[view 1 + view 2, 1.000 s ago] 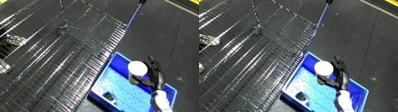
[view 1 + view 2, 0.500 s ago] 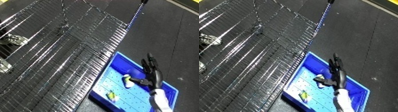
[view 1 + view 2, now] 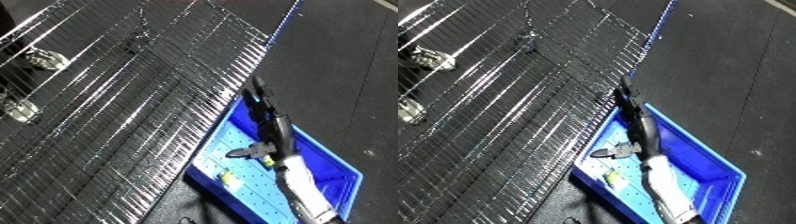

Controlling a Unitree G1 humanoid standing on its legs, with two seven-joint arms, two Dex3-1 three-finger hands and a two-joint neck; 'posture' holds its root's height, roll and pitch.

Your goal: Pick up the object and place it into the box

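Right hand over the blue bin — fingers straight, spread, holding nothing.

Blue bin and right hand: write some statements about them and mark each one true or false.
1. The right hand is over the blue bin with its fingers straight. True.
2. The hand holds a white ball. False: it holds nothing.
3. The bin sits on top of the wire grid. False: it sits on the dark floor beside the grid's edge.
4. A small yellow-green item lies on the bin's floor. True.
5. The left hand is reaching into the bin. False: only the right hand shows.
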